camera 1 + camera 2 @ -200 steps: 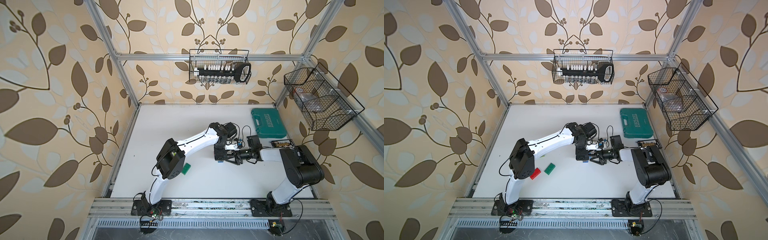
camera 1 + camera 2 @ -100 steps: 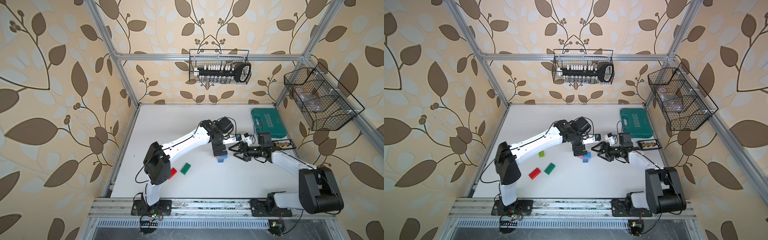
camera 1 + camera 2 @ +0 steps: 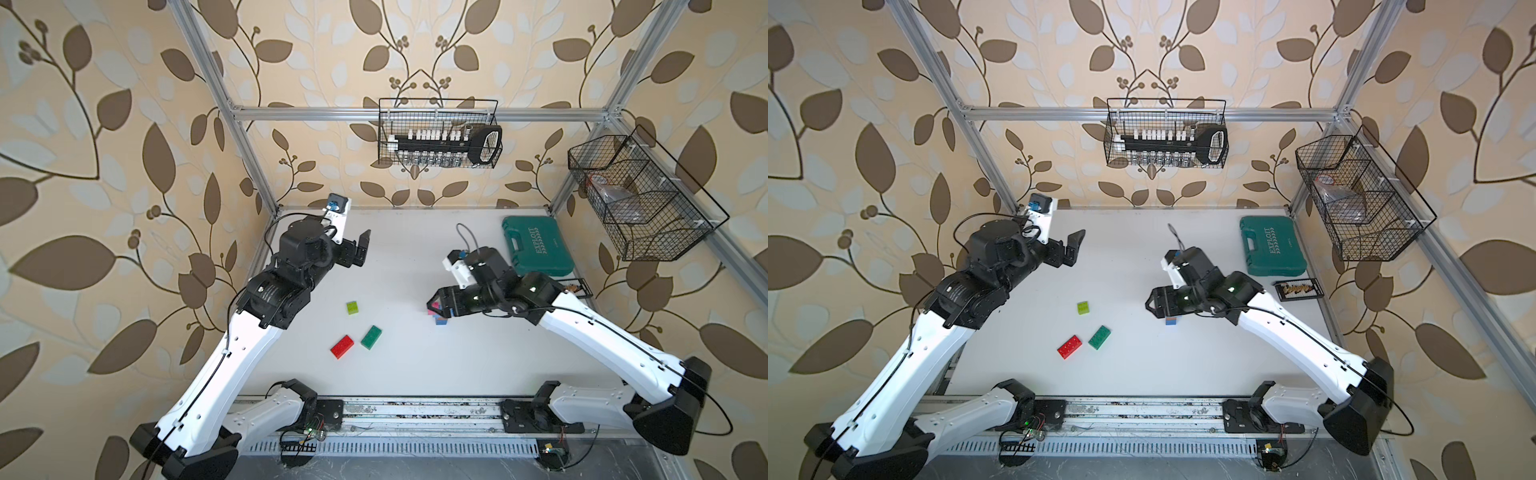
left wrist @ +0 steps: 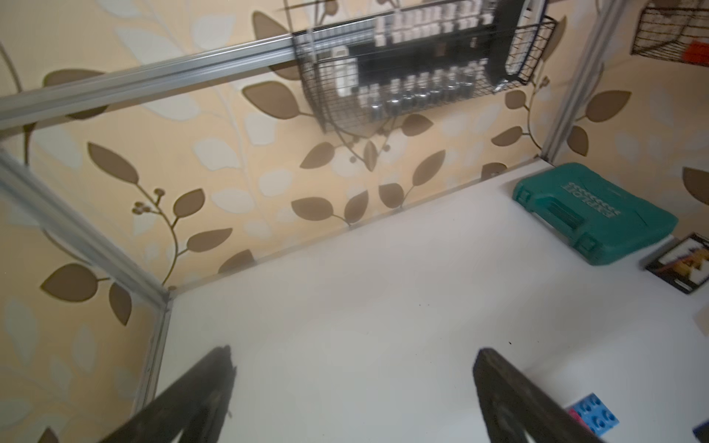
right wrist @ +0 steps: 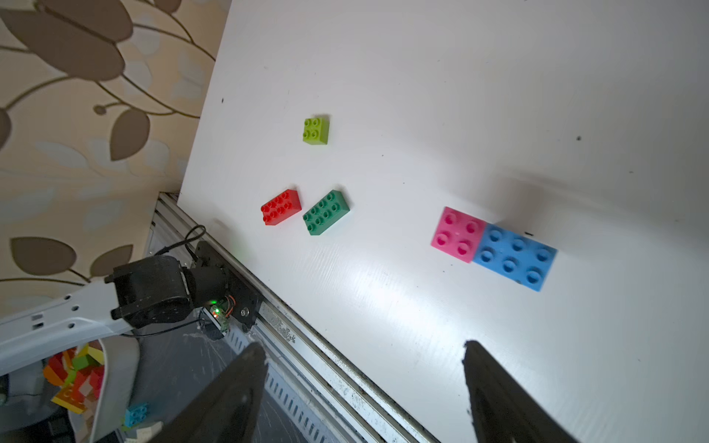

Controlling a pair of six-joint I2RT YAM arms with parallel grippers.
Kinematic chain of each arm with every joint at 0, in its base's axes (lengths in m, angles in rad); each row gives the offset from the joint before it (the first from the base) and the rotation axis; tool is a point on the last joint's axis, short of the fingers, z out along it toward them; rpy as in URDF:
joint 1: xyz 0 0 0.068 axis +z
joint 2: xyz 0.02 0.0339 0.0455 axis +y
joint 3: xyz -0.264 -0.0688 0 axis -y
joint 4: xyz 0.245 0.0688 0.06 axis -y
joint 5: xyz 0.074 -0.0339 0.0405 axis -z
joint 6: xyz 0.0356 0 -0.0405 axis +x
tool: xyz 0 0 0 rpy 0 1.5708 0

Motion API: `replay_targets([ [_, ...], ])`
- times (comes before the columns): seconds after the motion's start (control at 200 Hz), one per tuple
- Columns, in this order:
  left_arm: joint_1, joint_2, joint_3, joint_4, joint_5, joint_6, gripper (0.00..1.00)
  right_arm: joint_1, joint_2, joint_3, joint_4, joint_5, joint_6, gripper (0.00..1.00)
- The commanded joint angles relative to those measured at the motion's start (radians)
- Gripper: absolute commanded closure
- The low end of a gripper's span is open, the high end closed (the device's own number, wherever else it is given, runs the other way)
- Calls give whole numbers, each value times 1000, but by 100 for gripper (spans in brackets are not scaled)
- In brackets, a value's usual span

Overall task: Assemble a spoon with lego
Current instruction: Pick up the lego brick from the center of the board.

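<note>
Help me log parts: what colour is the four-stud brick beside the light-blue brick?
The four-stud brick is pink, clearest in the right wrist view.

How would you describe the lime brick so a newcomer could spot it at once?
On the white table, three loose bricks lie left of its middle. The lime brick sits apart, farther back than the red brick and green brick. It is the short, square, four-stud one; they are longer.

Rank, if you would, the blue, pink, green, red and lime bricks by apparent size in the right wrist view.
1. blue brick
2. pink brick; nearer the camera, so unsure against green
3. green brick and red brick, about alike
4. lime brick
</note>
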Motion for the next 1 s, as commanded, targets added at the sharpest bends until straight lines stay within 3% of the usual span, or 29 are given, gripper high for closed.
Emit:
replay_targets([
  [0.0,84,-17,-103,-22,-28,-121,1,119,213,89,-86,204,93,19],
  [0.15,122,-88,-180,-53,-58,-161,1,217,469,256,-38,211,159,17],
  [0.335,142,-144,-268,-94,-69,-182,1,223,761,505,-100,195,148,15],
  [0.63,175,-227,-394,-92,-61,-196,1,224,998,709,-177,180,124,13],
  [0.8,197,-226,-416,-91,-23,-205,1,235,1011,697,-287,248,70,13],
  [0.995,199,-207,-410,-90,-10,-202,1,235,880,546,-249,256,40,16],
])
